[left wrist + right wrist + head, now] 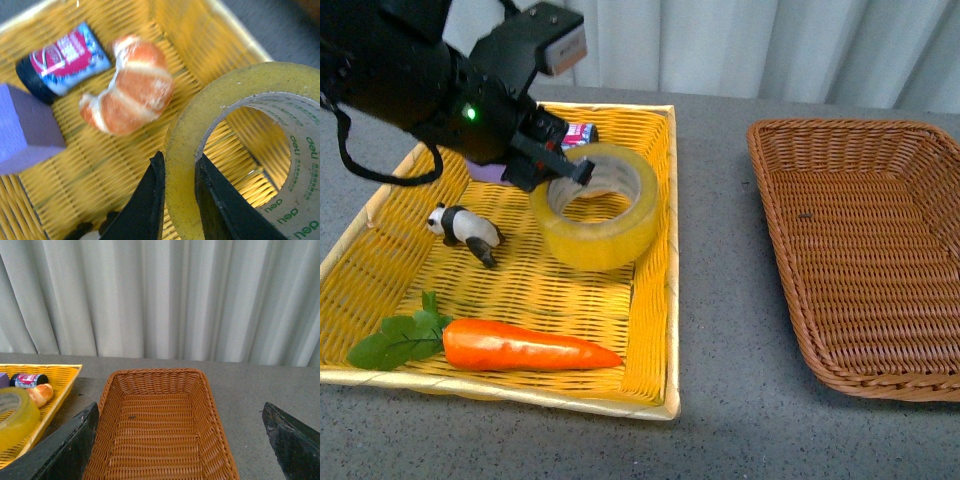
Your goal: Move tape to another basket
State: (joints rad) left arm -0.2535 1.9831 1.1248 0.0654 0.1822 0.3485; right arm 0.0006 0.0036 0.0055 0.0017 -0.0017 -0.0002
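Over the yellow tray (655,335) on the left of the grey tabletop (720,300), the left hand (563,160) reaches down to the tape (600,235). Its two black fingers (147,210) are closed on the roll's wall, one on the outer yellow face and one inside the printed white core. The tape is held up, tilted, over the tray's far right part, close to the right wall. Beyond the roll, by the tray's far wall, lie a croissant (131,85), a small dark bottle (62,60) with a red and blue label, and a purple block (25,130). A toy panda (465,230) stands left of the tape, and a carrot (525,345) with green leaves lies along the near wall. The brown basket (860,260) sits on the tabletop to the right, well apart from the tray. The right hand (180,410) is held back short of the basket's near end with its fingers (65,450) spread wide, holding nothing. A pale curtain (160,300) hangs behind.
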